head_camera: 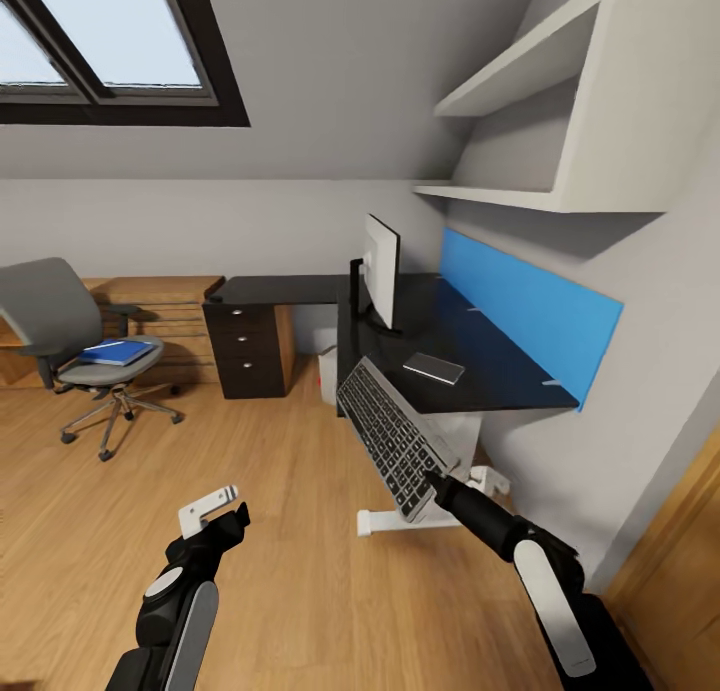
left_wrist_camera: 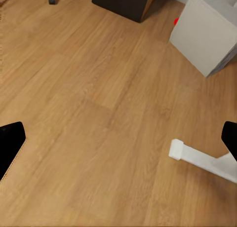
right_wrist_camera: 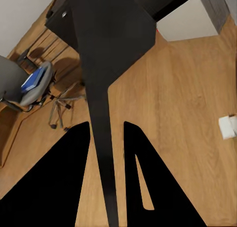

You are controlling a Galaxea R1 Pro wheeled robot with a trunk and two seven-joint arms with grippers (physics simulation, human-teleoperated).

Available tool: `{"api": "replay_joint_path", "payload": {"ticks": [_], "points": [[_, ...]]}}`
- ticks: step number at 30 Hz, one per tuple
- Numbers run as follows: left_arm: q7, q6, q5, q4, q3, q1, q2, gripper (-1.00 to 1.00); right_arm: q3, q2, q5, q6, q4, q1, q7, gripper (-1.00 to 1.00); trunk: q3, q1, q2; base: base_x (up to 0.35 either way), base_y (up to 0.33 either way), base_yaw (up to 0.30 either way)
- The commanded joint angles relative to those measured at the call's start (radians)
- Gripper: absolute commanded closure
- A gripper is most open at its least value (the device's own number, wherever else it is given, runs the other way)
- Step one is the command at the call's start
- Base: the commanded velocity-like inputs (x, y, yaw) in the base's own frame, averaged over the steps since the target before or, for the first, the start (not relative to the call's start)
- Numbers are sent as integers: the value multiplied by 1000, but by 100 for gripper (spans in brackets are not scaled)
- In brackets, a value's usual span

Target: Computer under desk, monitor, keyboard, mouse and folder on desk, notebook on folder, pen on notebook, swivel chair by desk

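The keyboard is being held by its near end between the right fingers, tilted, just short of the worktop. The left fingers are being kept wide, empty. Gripped so far off-centre, it could be levered loose against the worktop edge.
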Motion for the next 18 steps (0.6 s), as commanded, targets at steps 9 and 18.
{"api": "replay_joint_path", "payload": {"ticks": [9,18], "points": [[7,6,13,-1,0,-1,12,-100,44,153,-16,-3,25,-172,-179,100,-1,0,-1,25,294,0],[7,9,20,-5,-10,-1,8,-100,36,122,-107,-4,36,-175,-49,100,-1,0,-1,134,303,0]]}}
